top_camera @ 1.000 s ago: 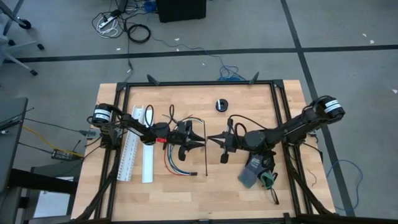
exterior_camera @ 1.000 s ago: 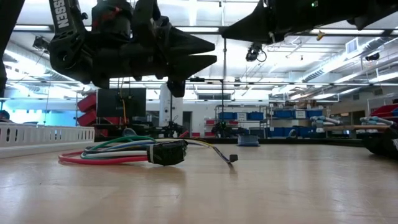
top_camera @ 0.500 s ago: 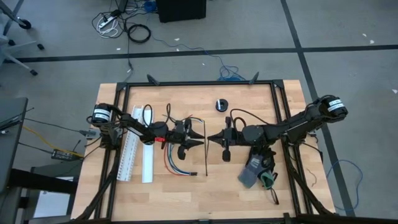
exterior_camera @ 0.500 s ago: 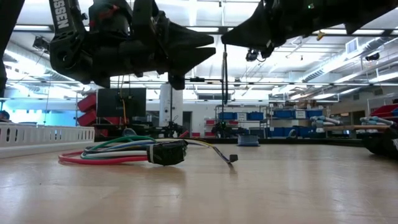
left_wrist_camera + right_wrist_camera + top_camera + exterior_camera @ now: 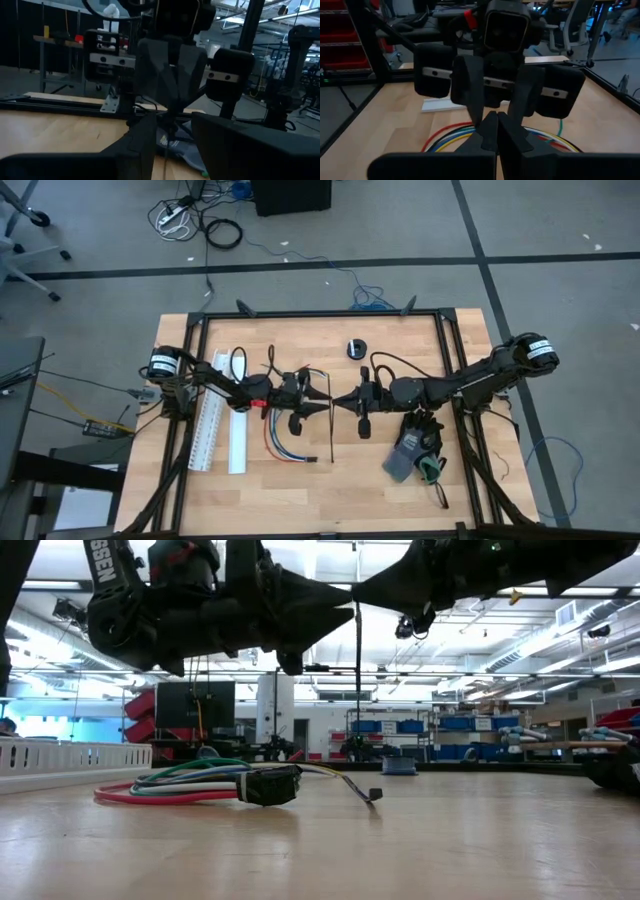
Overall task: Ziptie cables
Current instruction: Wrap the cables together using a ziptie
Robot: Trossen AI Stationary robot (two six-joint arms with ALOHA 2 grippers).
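The cables [image 5: 285,438], a loose bundle of coloured wires with a black connector [image 5: 268,785], lie on the table left of centre. A thin black ziptie [image 5: 358,690] hangs upright above the table, right of the cables. My right gripper [image 5: 338,402] reaches in level from the table's right and is shut on the ziptie. My left gripper [image 5: 320,407] faces it from the left, fingertip to fingertip, and is open. In the left wrist view its fingers [image 5: 145,145] stand on either side of the hanging ziptie [image 5: 166,145]. I cannot tell whether they touch it. My right gripper pinches the ziptie between its two shut fingertips [image 5: 490,125], coming level from the table's right, with the fingers across the strip. The strip [image 5: 168,125] hangs straight down below the fingertips. How near its upper end it is held, the dark fingers hide.
A long white slotted channel [image 5: 205,425] and a white strip [image 5: 237,435] lie at the left. A grey and green glove [image 5: 410,445] lies under my right arm. A small black round thing [image 5: 357,348] sits near the far edge. Black frame rails [image 5: 450,380] border the table.
My right gripper has rolled about its own axis while staying shut, and its arm has swung a little toward the far edge, uncovering more of the glove. My left gripper has rolled slightly and its fingers now tip a little upward. The ziptie still hangs in place.
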